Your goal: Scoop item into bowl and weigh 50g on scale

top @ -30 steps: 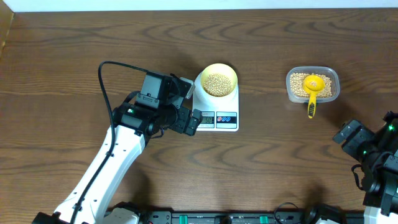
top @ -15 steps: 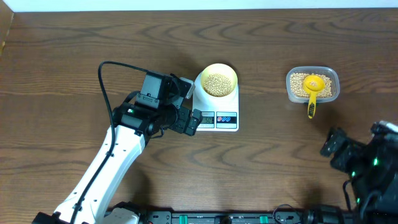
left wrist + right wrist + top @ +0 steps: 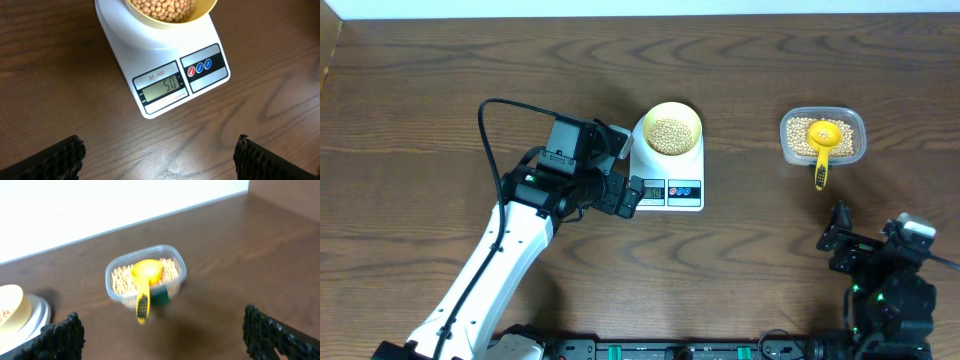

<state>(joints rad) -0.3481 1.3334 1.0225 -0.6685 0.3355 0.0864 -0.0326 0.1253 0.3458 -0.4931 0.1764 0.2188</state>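
The left hand (image 3: 160,161) hung wide open just in front of the scale (image 3: 165,65). Its two dark fingers (image 3: 52,159) were spread to the bottom corners of the wrist view. It held nothing and touched nothing, and only bare table (image 3: 50,75) showed between them. The pale-yellow bowl (image 3: 695,125) sat on the scale's platform with a heap of beans (image 3: 669,134) inside it, and the display (image 3: 165,89) read 50. The right hand (image 3: 165,340) was likewise wide open and empty, over the front right part of the table and well apart from the scale. It faced the clear tub (image 3: 114,287), which held more beans. The yellow scoop (image 3: 145,277) lay in the tub, its head on the beans and its handle sticking out over the near wall
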